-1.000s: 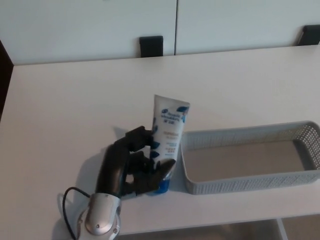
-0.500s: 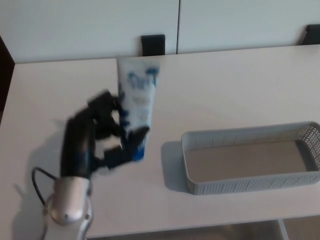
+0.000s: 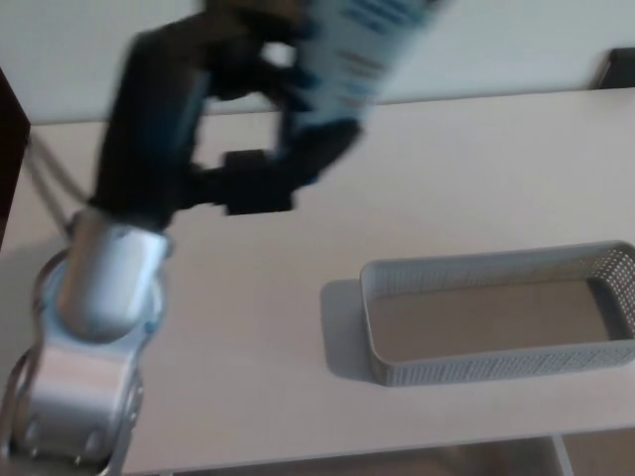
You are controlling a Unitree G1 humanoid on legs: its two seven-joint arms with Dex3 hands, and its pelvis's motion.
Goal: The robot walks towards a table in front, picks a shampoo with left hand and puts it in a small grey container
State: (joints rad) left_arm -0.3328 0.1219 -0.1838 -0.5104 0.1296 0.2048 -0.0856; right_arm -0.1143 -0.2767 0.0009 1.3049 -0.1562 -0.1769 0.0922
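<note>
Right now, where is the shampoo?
Head view, top middle: the shampoo is held up in the left hand, above the table and up-left of the grey basket.

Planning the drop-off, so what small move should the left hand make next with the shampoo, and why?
Probably swing it right: the left hand grips the shampoo high above the table, left of the empty grey container.

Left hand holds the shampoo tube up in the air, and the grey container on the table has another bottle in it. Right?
No: the head view shows the grey container empty, only its bare floor inside. The left hand does hold the shampoo tube up in the air, above the table.
</note>
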